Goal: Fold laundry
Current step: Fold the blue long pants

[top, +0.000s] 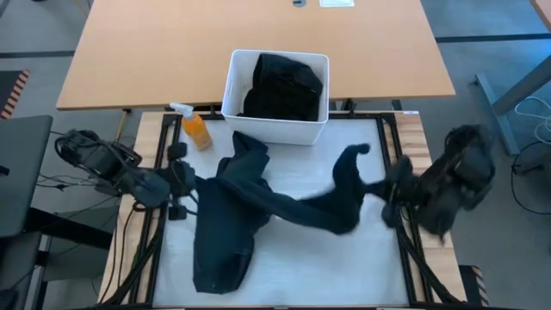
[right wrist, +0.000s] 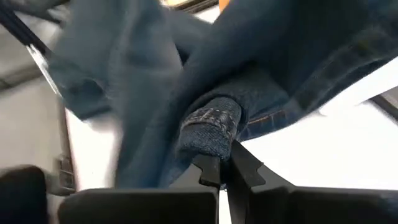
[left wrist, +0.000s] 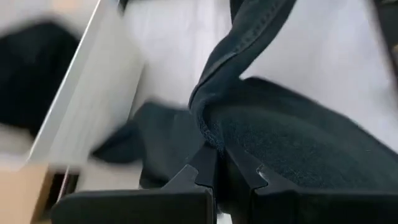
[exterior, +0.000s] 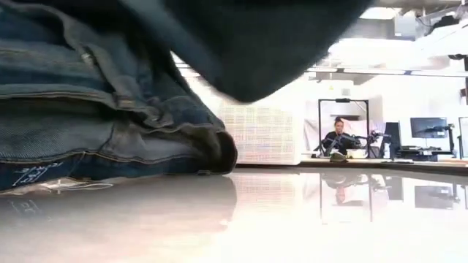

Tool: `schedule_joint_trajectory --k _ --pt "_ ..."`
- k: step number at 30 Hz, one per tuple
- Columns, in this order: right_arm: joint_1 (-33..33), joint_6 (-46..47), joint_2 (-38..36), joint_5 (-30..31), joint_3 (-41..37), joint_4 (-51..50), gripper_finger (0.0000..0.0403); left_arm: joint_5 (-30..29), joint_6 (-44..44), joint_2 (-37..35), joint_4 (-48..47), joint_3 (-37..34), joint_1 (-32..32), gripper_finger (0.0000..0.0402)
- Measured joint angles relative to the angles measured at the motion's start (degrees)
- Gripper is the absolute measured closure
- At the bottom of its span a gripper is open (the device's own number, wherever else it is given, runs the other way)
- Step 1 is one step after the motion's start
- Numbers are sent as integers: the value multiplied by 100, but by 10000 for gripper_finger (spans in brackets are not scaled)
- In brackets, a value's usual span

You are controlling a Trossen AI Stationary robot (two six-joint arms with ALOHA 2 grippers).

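At the table's left edge, the left gripper [top: 185, 191] is pinching a fold of the dark navy denim trousers [top: 250, 211], its two dark fingers [left wrist: 202, 167] pressed together on the cloth, as the left wrist view shows. The trousers are sprawling across the white work surface [top: 293, 267]: the waist is lying down toward the near-left part of the table, the end of one leg is lying just in front of the white plastic bin [top: 275, 125], and the other leg is stretching rightward, lifted off the surface. Just left of the bin, a small orange spray bottle [top: 196, 129] is standing near the table's far-left corner. Inside the bin, black clothing [top: 284, 86] is sitting in a crumpled heap. At the right edge, the right gripper [top: 392, 194] is clamping the hemmed cuff of that raised trouser leg, its fingers [right wrist: 211, 168] closing tight on the stitched denim edge.
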Motion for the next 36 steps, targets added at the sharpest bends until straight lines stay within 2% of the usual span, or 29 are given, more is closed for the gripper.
schedule_joint_trajectory --k 4,7,10,14,16,18,20,23,27,30,31,33,36 --pt "-1009 25 -642 -90 -366 -193 379 140 -837 -9 -607 -23 -132 401" --pt "-1943 11 -987 -691 -822 -245 379 358 -1208 17 -758 -48 -316 401" --pt "-2971 -131 -1291 -1568 -1503 -255 379 525 -1307 64 -762 -50 -518 401" --pt "-4179 -648 -1512 -3259 -2537 -253 379 566 -1362 85 -774 -50 -784 401" --pt "-4547 -1008 -1544 -4007 -2963 -275 379 495 -1428 91 -777 -50 -877 401" --pt "-4654 -1317 -1529 -4356 -3208 -231 379 453 -1446 99 -777 -50 -948 401" --pt "-4655 -1387 -1516 -4384 -3253 -228 379 424 -1508 103 -779 -52 -1006 401" --pt "-4728 -1389 -1529 -3950 -3249 -226 378 435 -1585 107 -777 -52 -1043 401" --pt "-5186 -1125 -1423 -2745 -3246 -226 378 514 -1676 112 -751 -52 -1057 401" --pt "-5535 -1359 -1268 -1901 -3246 107 377 600 -1681 113 -596 -52 -1057 401" --pt "-5621 -1529 -1223 -1861 -3246 324 377 619 -1681 115 -532 -54 -1060 401" --pt "-5760 -1998 -1165 -2215 -3246 798 377 662 -1681 143 -406 -54 -1060 401" --pt "-5945 -2646 -1127 -3580 -3244 1229 377 855 -1681 231 -339 -54 -1060 401"
